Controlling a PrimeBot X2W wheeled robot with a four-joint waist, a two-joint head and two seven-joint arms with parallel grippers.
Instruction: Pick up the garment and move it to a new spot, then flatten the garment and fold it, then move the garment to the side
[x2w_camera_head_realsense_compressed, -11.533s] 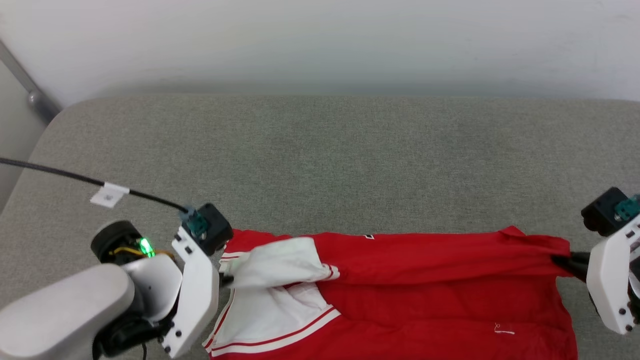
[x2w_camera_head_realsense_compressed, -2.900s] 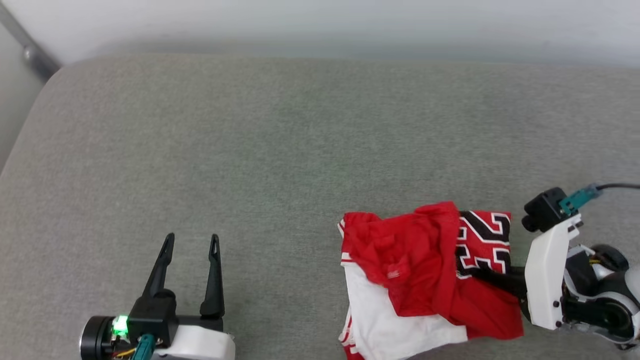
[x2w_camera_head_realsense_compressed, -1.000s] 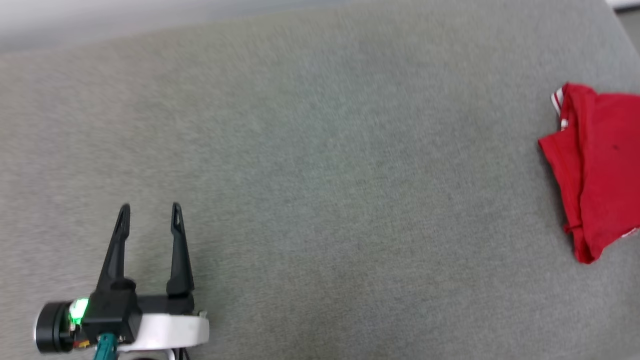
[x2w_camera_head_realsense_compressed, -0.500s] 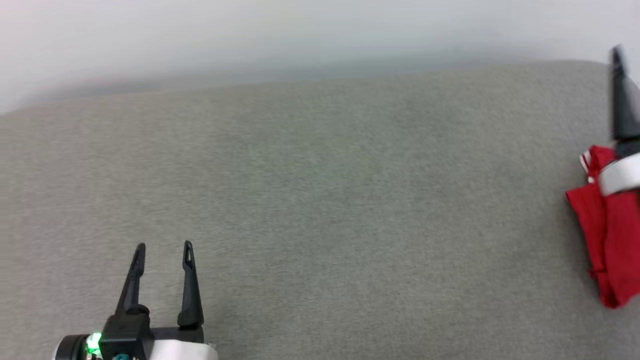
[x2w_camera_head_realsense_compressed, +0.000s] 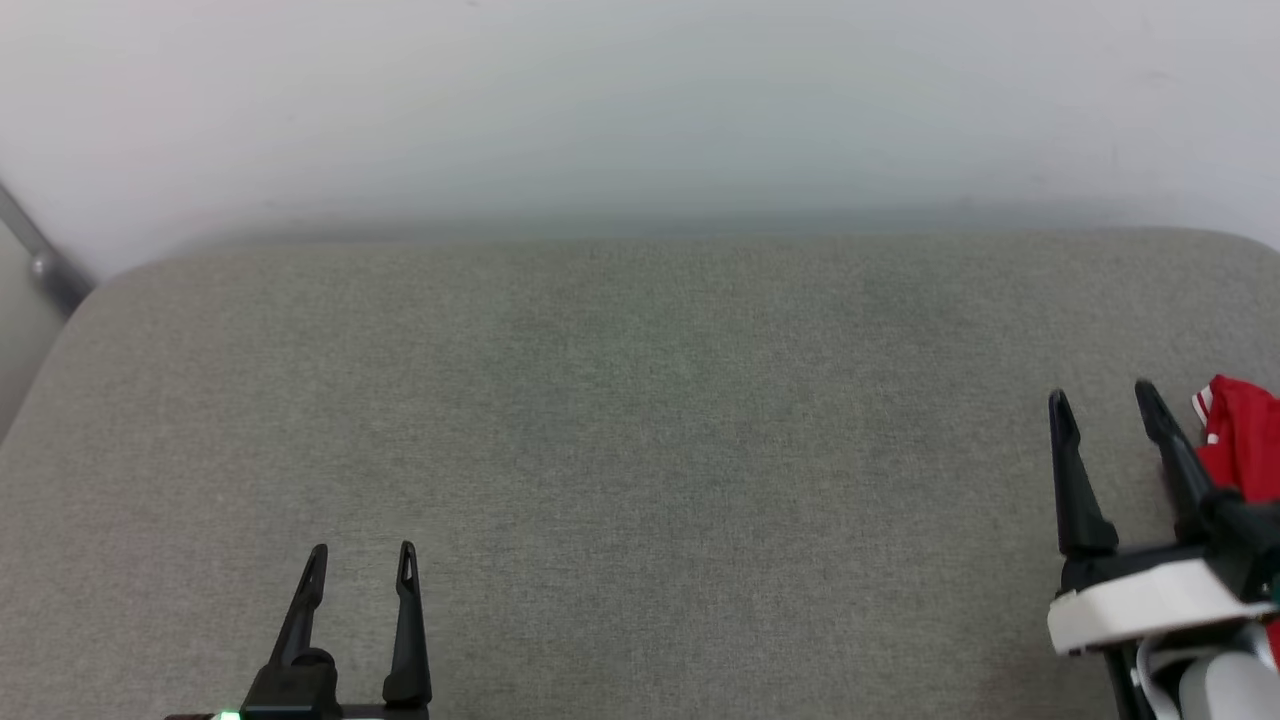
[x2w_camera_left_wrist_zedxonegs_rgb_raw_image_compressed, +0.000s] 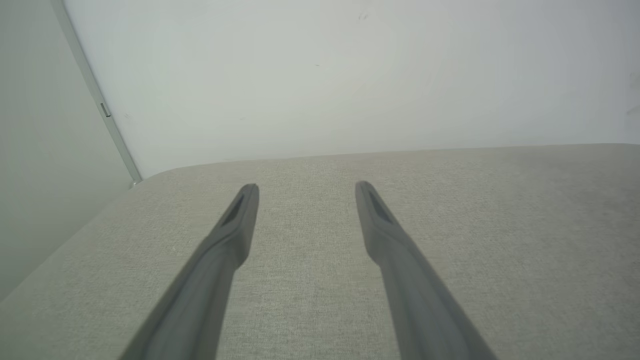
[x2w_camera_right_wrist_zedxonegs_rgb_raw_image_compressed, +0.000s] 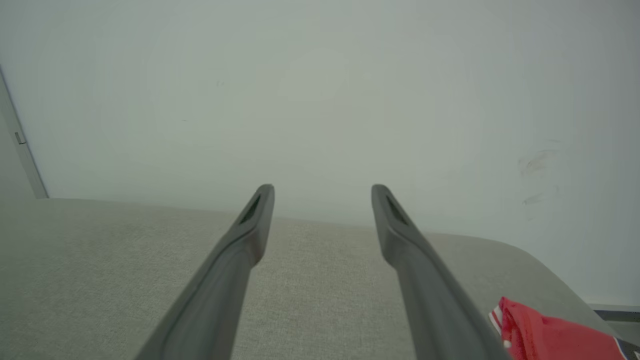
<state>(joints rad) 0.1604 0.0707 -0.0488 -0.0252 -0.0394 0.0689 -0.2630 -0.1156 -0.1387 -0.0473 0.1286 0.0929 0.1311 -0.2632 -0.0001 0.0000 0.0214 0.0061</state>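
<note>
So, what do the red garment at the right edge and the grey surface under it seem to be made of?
Red garment: soft matte cloth, likely knit; it bunches in folds, with white striped trim. Grey surface: matte woven fabric, upholstery-like; fine weave grain shows, corners rounded, perhaps padded.

I find my left gripper (x2w_camera_head_realsense_compressed: 362, 550) low at the left, fingers pointing straight ahead, jaws spread wide and holding nothing. My right gripper (x2w_camera_head_realsense_compressed: 1101, 392) sits at the far right, likewise parted and empty, its fingers leaning slightly leftward above the white wrist shell (x2w_camera_head_realsense_compressed: 1140, 600).
</note>
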